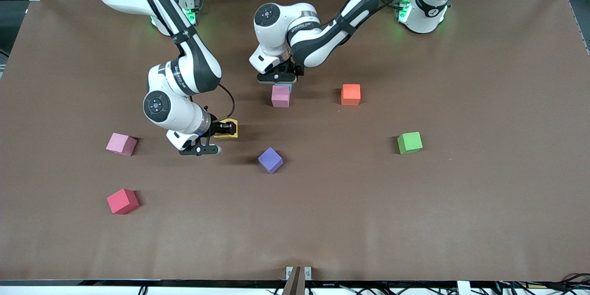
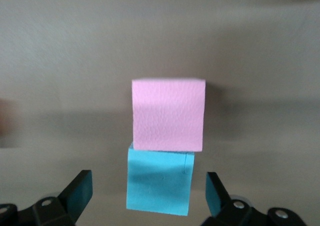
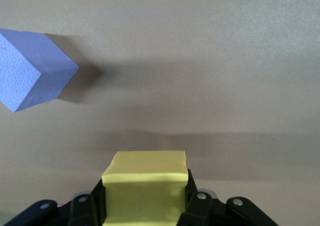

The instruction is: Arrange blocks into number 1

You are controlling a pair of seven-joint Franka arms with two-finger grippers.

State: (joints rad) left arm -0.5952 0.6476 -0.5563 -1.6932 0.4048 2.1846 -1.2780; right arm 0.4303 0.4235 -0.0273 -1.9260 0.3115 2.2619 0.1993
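My left gripper hangs open over the light blue block, one finger standing off each side of it without touching. That block lies against the mauve-pink block, which is nearer the front camera; in the front view only a sliver of blue shows. The orange block sits beside them toward the left arm's end. My right gripper is shut on the yellow block, low over the table. The purple block rests close by, turned at an angle.
A second pink cube and a red cube lie toward the right arm's end of the brown table. A green cube sits toward the left arm's end.
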